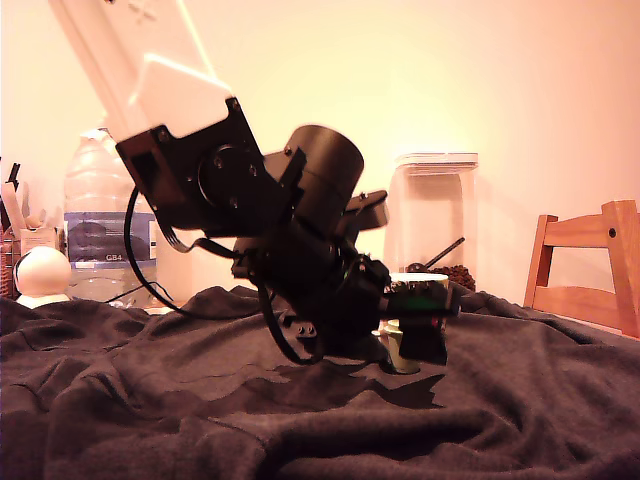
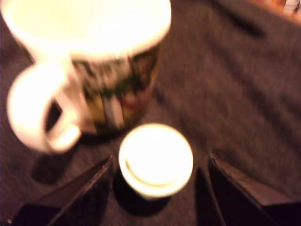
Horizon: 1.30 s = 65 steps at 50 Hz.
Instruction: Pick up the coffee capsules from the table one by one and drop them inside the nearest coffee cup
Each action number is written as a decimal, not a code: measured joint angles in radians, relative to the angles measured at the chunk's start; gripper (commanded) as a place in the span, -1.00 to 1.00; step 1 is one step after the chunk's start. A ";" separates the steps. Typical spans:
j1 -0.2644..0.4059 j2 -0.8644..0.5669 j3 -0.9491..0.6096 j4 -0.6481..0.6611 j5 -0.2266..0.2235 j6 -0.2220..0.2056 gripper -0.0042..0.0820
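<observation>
- Fingers [image 2: 80, 193] of the gripper [image 2: 157, 188] are standing spread apart in the wrist view, one dark wedge on each side of the coffee capsule [image 2: 155, 159], and neither one is touching it.
- The capsule is sitting upright on the table [image 2: 244, 94], its cream-white flat rim facing the wrist camera and its body casting a dark shadow onto the cloth beneath.
- The coffee cup [image 2: 94, 61] is standing just beside the capsule, its loop handle [image 2: 40, 115] turned out to one side and its printed wall facing the capsule; the picture is too blurred for the print to be read.
- In the exterior view the black arm [image 1: 290, 230] is leaning down over the wrinkled dark cloth, and the gripper [image 1: 415, 340] is hanging low near the tabletop, covering most of the cup.
- Only the cup's white rim [image 1: 420, 280] and a pale bit of the capsule [image 1: 403, 352] are showing past the gripper there.
- A clear canister [image 1: 432, 215] with a white lid is standing behind the arm, with dark contents at its base.
- A large water bottle [image 1: 98, 220] and a small round white object [image 1: 42, 275] are sitting at the exterior view's left.
- A wooden chair [image 1: 590, 265] is showing at the exterior view's right.
</observation>
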State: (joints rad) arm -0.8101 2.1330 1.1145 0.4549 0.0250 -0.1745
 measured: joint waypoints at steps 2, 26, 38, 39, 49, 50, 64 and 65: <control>0.000 0.000 0.000 0.000 0.000 0.000 0.41; 0.000 0.000 0.000 0.024 0.000 0.000 -0.49; 0.000 0.000 0.000 0.030 0.050 0.025 -0.54; 0.000 0.000 0.000 0.030 0.064 0.025 -0.54; -0.007 -0.003 0.000 0.031 0.168 0.090 -0.54; -0.009 -0.004 0.000 0.031 0.171 0.090 -0.54; -0.021 -0.087 0.000 0.033 0.185 0.153 -0.54; -0.021 -0.098 0.000 0.033 0.185 0.159 -0.54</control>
State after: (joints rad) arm -0.8314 2.0350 1.1145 0.4877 0.2104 -0.0151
